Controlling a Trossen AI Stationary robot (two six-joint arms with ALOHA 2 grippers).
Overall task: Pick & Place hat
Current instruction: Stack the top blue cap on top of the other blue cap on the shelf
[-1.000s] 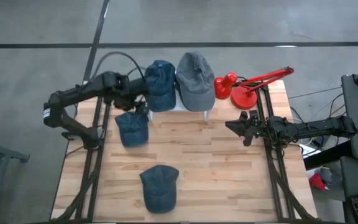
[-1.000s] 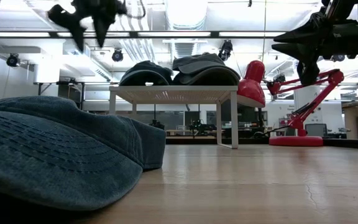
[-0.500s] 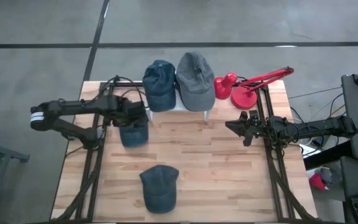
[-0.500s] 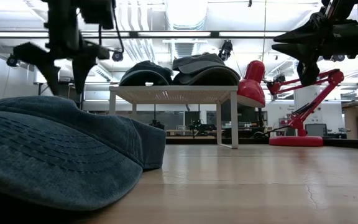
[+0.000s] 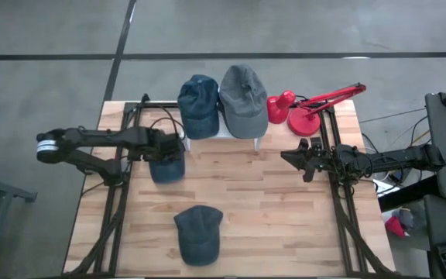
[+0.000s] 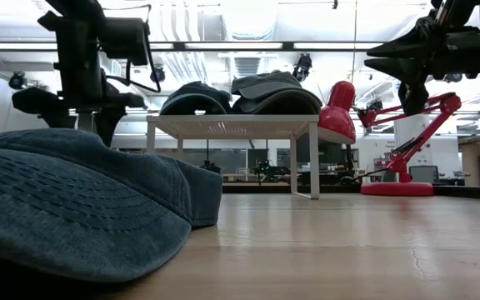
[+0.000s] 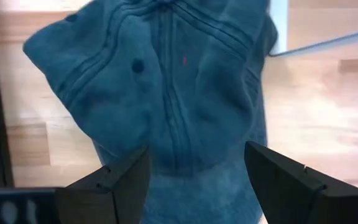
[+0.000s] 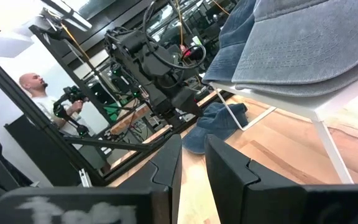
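Lying nearest, at the table's six o'clock edge, a blue cap (image 5: 198, 234) is seen. Farther on, at ten o'clock, the left gripper (image 5: 169, 147) is spread wide over a second blue hat (image 7: 173, 93). At three o'clock the right gripper (image 5: 293, 159) is held nearly closed, empty.

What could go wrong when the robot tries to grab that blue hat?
The left pincer is open over the soft blue hat, so it might pinch only a fold and let the hat slip. The hat lies close to the white stand, so lifting it might bump the stand or the hats on top.
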